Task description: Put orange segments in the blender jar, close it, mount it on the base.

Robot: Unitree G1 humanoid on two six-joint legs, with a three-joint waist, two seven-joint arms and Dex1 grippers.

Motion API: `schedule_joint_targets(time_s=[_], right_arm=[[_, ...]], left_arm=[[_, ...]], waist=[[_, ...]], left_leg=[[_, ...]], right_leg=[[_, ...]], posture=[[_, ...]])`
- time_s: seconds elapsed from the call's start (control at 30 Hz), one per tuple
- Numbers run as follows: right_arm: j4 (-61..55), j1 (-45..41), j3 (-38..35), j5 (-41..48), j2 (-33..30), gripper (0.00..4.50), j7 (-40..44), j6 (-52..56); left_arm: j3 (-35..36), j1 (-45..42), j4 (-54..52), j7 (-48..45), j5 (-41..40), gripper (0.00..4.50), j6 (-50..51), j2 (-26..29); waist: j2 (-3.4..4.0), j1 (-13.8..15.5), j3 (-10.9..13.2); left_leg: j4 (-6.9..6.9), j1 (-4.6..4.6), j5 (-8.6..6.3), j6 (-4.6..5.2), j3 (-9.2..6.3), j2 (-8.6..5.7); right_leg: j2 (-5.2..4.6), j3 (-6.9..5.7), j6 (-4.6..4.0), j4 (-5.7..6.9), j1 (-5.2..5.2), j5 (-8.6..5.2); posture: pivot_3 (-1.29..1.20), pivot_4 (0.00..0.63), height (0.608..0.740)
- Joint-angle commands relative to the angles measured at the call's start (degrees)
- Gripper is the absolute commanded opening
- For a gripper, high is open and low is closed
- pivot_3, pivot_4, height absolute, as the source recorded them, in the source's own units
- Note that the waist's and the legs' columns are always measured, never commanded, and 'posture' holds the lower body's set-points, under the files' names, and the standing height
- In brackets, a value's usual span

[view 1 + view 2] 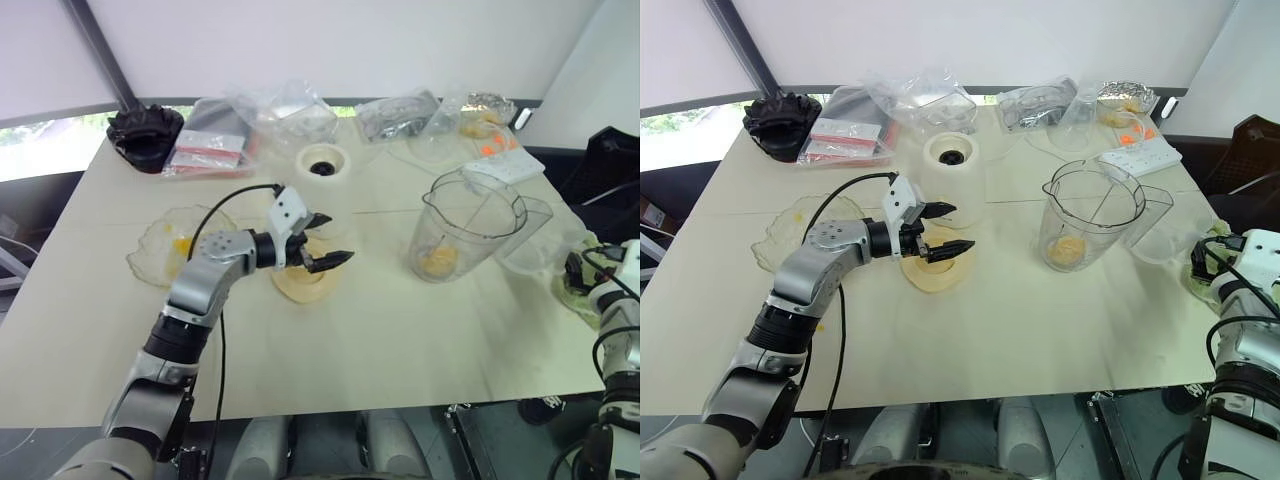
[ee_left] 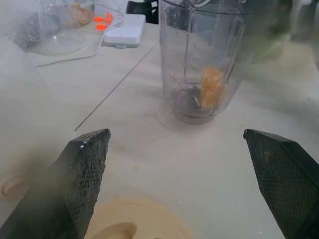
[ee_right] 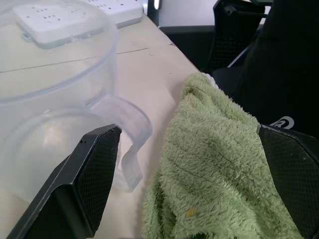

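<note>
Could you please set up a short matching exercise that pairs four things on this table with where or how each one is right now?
Things:
1. blender jar
2. base
3. flat cream lid
4. green cloth

States:
A. under the open left gripper
B. standing uncovered with orange segments inside
C. at the table's right edge, by the right gripper
D. at the back, socket bare

Pairs: 1-B, 2-D, 3-A, 4-C

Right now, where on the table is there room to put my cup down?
The near edge of the table, in front of the cream lid and blender jar, is bare. The far side is crowded with plastic bags and the base.
</note>
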Motion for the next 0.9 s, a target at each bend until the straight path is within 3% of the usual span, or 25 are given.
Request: schedule_joint_targets(time_s=[0.03, 0.23, 0.27, 0.33, 0.57, 0.9], right_arm=[[0.55, -1.52, -0.99, -0.44, -1.67, 4.5, -0.56, -1.91], [2.29, -2.68, -0.64, -0.72, -1.7, 4.5, -0.77, -2.78], [2.32, -2.82, -0.63, -0.73, -1.63, 4.25, -0.79, -2.78], [2.07, -2.82, -0.56, -0.76, -1.45, 3.68, -0.78, -2.76], [1.57, -2.9, -0.12, -0.99, -0.73, 0.08, -0.4, -2.7], [0.2, -1.46, -0.3, -0.54, 0.26, 0.03, 0.25, -2.61]], left_arm=[[0.03, -0.58, -1.93, -0.2, -0.06, 4.46, -0.91, 0.37], [-0.01, -0.53, -2.07, -0.15, -0.04, 4.46, -0.91, 0.48], [-0.04, -0.51, -2.08, -0.13, -0.03, 4.5, -0.9, 0.48], [0.0, -0.37, -2.26, -0.15, -0.08, 4.5, -0.87, 0.58], [-0.14, -0.07, -2.65, -0.06, -0.15, 4.5, -0.74, 0.54], [-0.24, -0.33, -2.24, -0.17, 0.0, 4.5, -1.02, 0.54]], waist=[[0.0, 0.0, 0.0], [0.0, -0.02, 0.01], [0.0, -0.01, 0.01], [0.0, -0.02, 0.01], [0.0, 0.05, 0.01], [-0.03, 0.02, 0.02]], left_leg=[[0.0, 0.0, 0.0, 0.0, 0.01, 0.0], [0.0, 0.0, 0.0, 0.0, 0.0, 0.0], [-0.01, 0.0, 0.0, 0.0, 0.0, 0.0], [-0.01, 0.0, 0.0, 0.0, 0.0, 0.0], [-0.01, -0.03, 0.0, 0.0, -0.01, 0.0], [-0.01, -0.03, 0.0, 0.0, -0.03, 0.01]], right_leg=[[0.0, 0.0, 0.0, 0.0, 0.0, 0.0], [0.0, 0.0, 0.0, -0.01, 0.0, 0.0], [0.0, 0.0, 0.0, -0.01, 0.0, -0.01], [0.0, 0.0, 0.0, -0.02, 0.0, -0.01], [-0.01, 0.0, 0.01, -0.03, 0.0, -0.01], [0.0, -0.01, 0.01, -0.05, 0.0, -0.01]], posture=[[0.0, 0.15, 0.74], [0.0, 0.15, 0.74], [0.0, 0.15, 0.74], [0.0, 0.15, 0.74], [0.0, 0.15, 0.74], [0.0, 0.15, 0.74]])
